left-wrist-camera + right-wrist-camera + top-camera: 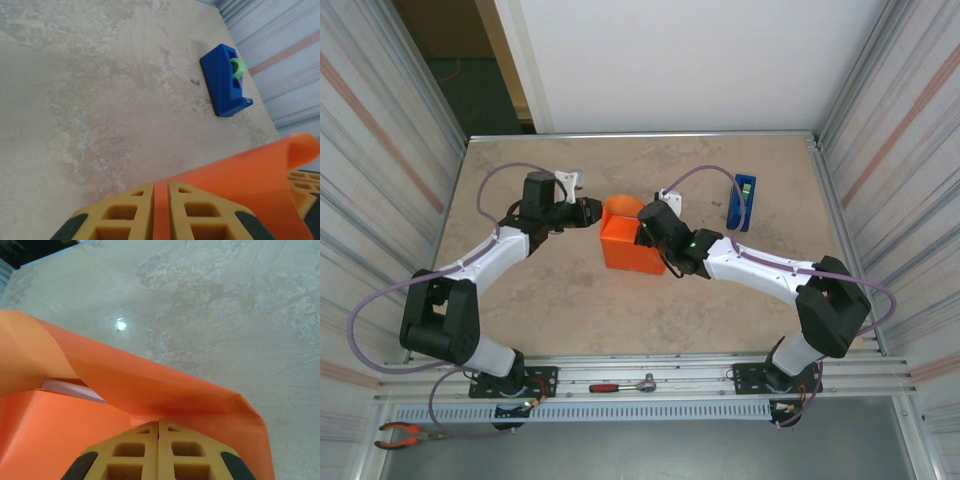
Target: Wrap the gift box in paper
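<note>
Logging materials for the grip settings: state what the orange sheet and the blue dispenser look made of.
The paper: thin matte paper, by its sharp crease and soft curl. The tape dispenser: probably moulded plastic, with a smooth surface, uniform blue colour and hard edges.

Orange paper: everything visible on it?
The paper is a plain, thin, bright orange sheet, folded into a boxy wrap on the table, one flap curling up. A pale sliver, likely the gift box, shows under a fold. The left gripper is slightly open at one edge; the right gripper is shut on the opposite fold.
</note>
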